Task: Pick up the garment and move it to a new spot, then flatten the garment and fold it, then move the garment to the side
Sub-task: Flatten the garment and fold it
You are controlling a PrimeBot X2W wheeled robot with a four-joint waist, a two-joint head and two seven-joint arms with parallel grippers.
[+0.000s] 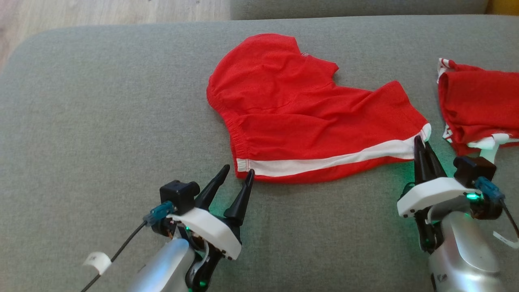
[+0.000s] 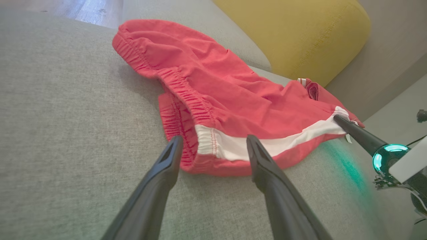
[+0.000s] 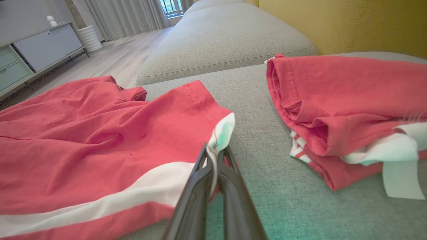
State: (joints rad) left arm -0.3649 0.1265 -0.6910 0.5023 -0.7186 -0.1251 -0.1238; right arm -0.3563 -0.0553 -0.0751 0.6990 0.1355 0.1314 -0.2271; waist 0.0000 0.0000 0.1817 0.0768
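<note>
The second red garment (image 1: pixel 480 101) runs off the head view's right edge, so its full shape cannot be told. The shorts (image 3: pixel 100 140) are cut by the right wrist view's left edge, and their hem corner is partly hidden between the pressed-together fingers of the right gripper (image 3: pixel 216 151). The white ornament (image 3: pixel 50 20) on the far cabinet (image 3: pixel 46 43) is too small to identify.

We held our left gripper (image 1: pixel 239 168) wide open, its two dark fingers (image 1: pixel 240 200) spread in a V, angled forward and a little toward our right, with the tips low. Behind them sat the white wrist plate (image 1: pixel 211 233) with a green light glowing beneath it, and the silver left forearm (image 1: pixel 166 263) slanted back from there. Our right gripper (image 1: pixel 421 141) was closed tight, its fingers pressed together and pointing straight ahead, pinching a corner of the shorts (image 1: pixel 308 117) between the tips. The right forearm (image 1: pixel 466 251) ran straight back from its wrist, also lit green.
</note>
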